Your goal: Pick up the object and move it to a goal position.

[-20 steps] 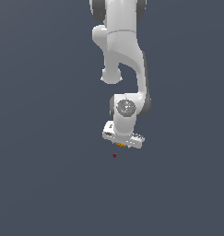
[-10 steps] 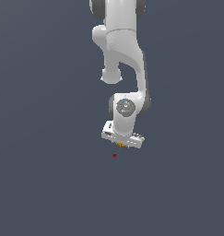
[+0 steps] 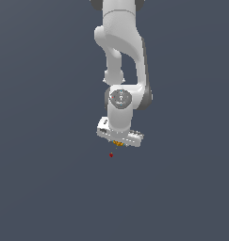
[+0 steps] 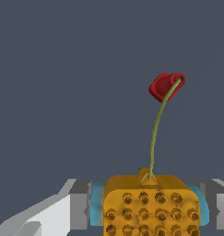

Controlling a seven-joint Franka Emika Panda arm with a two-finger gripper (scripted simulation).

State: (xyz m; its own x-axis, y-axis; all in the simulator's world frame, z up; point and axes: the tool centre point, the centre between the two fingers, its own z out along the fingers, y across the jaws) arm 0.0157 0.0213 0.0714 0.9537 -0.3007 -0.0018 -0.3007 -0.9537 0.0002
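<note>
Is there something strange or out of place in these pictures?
One oddity: in the wrist view a thin green stem rises from the orange studded block between the hand's fingers and ends in the red piece, so the two are joined.

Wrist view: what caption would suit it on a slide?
Gripper shut on the orange block, a thin stem rising from it to a red tip.

Orange-yellow block: matt, studded with rows of small dimpled knobs, edged in smooth teal, with a thin smooth olive stem ending in a glossy red marker; gripper fingers: smooth matt grey and white, plastic-looking; arm shell: smooth satin white.
</note>
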